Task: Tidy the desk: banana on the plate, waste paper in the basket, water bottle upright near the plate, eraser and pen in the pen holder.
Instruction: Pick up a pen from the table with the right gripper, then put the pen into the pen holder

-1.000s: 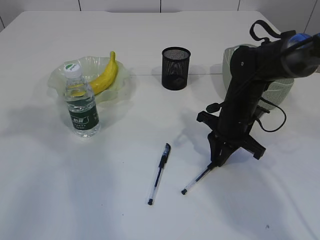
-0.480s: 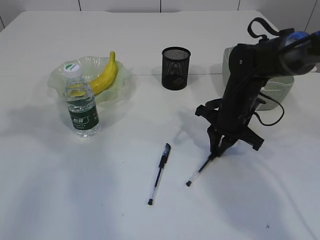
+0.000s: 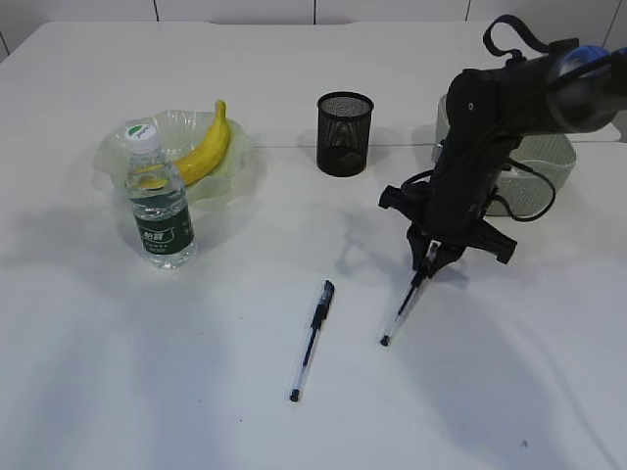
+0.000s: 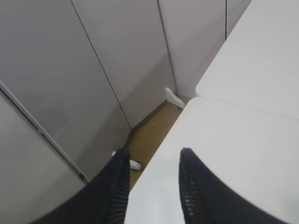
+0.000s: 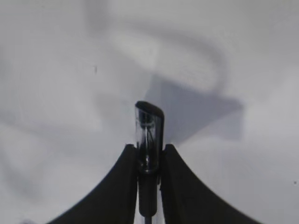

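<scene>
My right gripper [image 3: 428, 262] is shut on a clear pen [image 3: 401, 312], which hangs slanting down-left above the desk [image 3: 294, 431]; the right wrist view shows that pen [image 5: 149, 140] pinched between the black fingers [image 5: 122, 177]. A second pen [image 3: 312, 340] lies on the desk to the left. The banana [image 3: 205, 147] rests in the pale green plate [image 3: 241, 169]. The water bottle [image 3: 158, 201] stands upright in front of the plate. The black mesh pen holder [image 3: 344, 134] stands at the back. The basket [image 3: 544, 174] is partly hidden behind my right arm. My left gripper [image 4: 152, 156] is open and empty. The eraser and waste paper are out of view.
The left wrist view looks past the desk corner [image 4: 201, 100] to grey wall panels and a strip of brown floor [image 4: 149, 135]. The desk's front left lies bare.
My right gripper has risen and moved back toward the pen holder with the pen in it; the pen's tip has left the desk and swung right. The other things have not moved.
</scene>
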